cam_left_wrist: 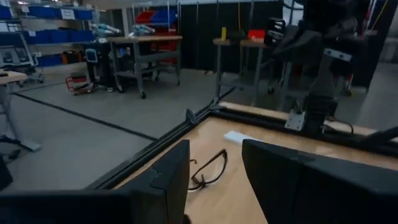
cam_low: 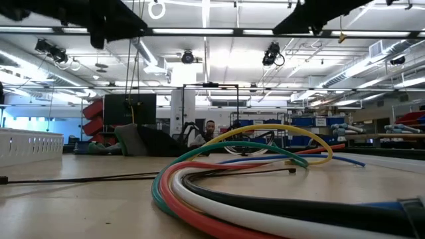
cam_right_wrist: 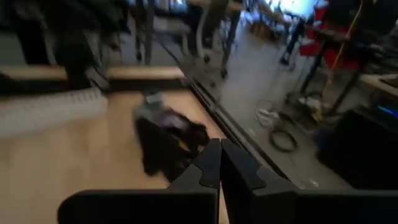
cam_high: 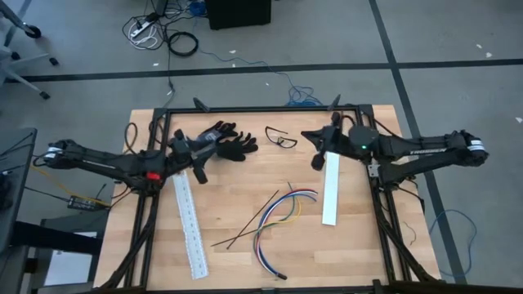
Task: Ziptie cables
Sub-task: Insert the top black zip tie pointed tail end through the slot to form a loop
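The cables point(cam_high: 278, 214), thin wires in yellow, blue, green, red and black, lie loose in a curved fan on the wooden table, near its middle. In the low view the cables point(cam_low: 246, 162) fill the foreground. My left gripper point(cam_high: 204, 155) hangs above the table's far left part beside the black gloves, open, with nothing between its fingers point(cam_left_wrist: 165, 180). My right gripper point(cam_high: 314, 149) hangs above the far end of the right white strip, shut and holding nothing point(cam_right_wrist: 219, 163). Both are well clear of the cables.
Black gloves point(cam_high: 227, 140) and a pair of glasses point(cam_high: 280, 137) lie at the far side. One long white slotted strip point(cam_high: 189, 220) lies on the left, a plain white one on the right. Thin black strands point(cam_high: 241, 235) cross the cables. A black frame point(cam_high: 270, 109) borders the table.
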